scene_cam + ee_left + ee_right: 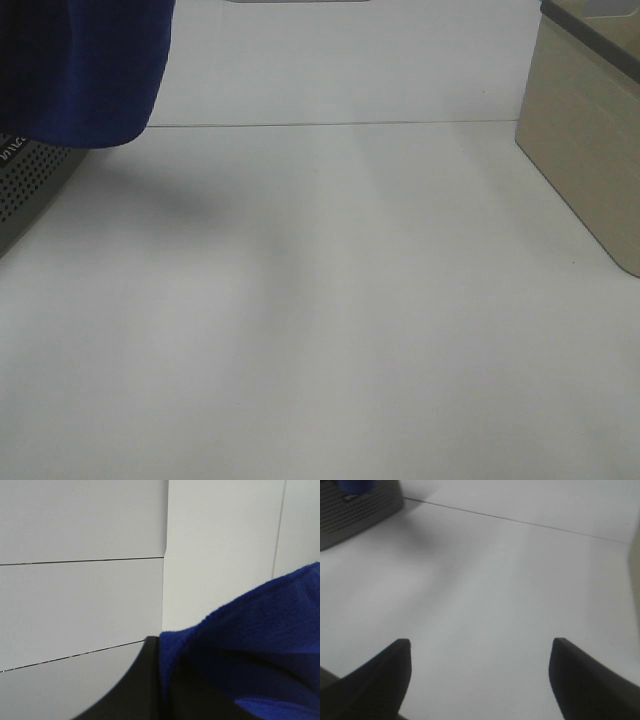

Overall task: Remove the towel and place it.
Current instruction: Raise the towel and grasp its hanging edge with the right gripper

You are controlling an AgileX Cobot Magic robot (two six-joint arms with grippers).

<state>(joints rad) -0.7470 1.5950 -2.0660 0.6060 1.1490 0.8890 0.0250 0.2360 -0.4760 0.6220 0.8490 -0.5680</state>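
Hanging at the far left, the towel (pixel 85 70) drapes above a grey perforated unit (pixel 30 185) that sits on the tabletop (pixel 330 330). Towel fabric bunches against the left hand (pixel 167 682), whose fingers grip it. Right hand (pixel 481 642): fingers spread apart, holding nothing, above the tabletop. A beige box (pixel 585 150) stands far right.

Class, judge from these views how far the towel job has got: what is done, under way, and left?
Done: the towel appears lifted, hanging over the perforated grey box. In hand: it presses against the left gripper, which grips it. Left: setting it down; no towel lies on the white table. The right gripper is open, holding nothing.
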